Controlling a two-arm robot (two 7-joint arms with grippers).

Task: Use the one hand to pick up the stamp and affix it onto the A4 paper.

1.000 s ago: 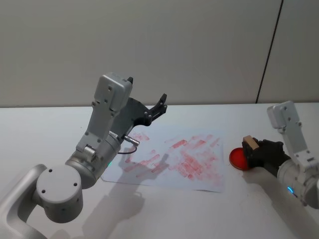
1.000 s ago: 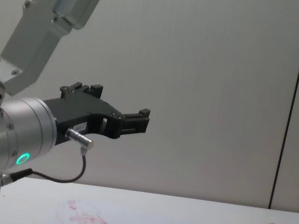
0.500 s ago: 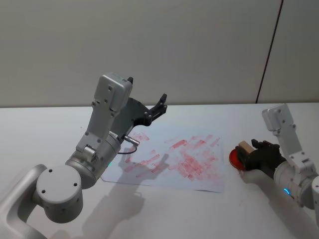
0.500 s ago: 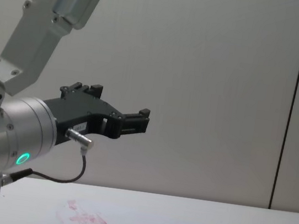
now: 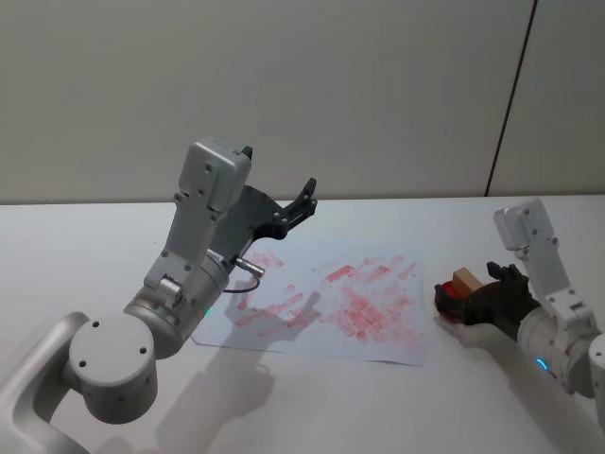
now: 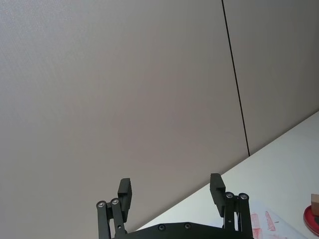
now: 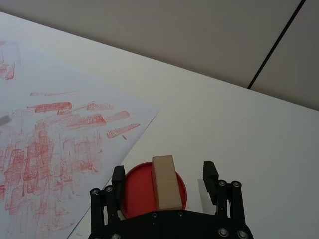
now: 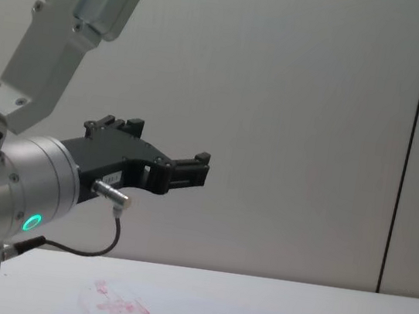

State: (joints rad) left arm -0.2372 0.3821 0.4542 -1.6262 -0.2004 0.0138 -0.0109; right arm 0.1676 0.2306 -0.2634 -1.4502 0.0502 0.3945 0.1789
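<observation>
Stamp (image 7: 166,182) between spread right jaws

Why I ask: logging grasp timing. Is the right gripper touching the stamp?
Apart: right wrist view shows the right gripper open, gaps between the stamp and both fingers.

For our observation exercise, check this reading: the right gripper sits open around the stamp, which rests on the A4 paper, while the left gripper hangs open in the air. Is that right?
One detail is wrong. The stamp rests on the red ink pad just beside the A4 paper, not on it, as the right wrist view shows. The right gripper does sit open around it, and the left gripper hangs open in the air.
</observation>
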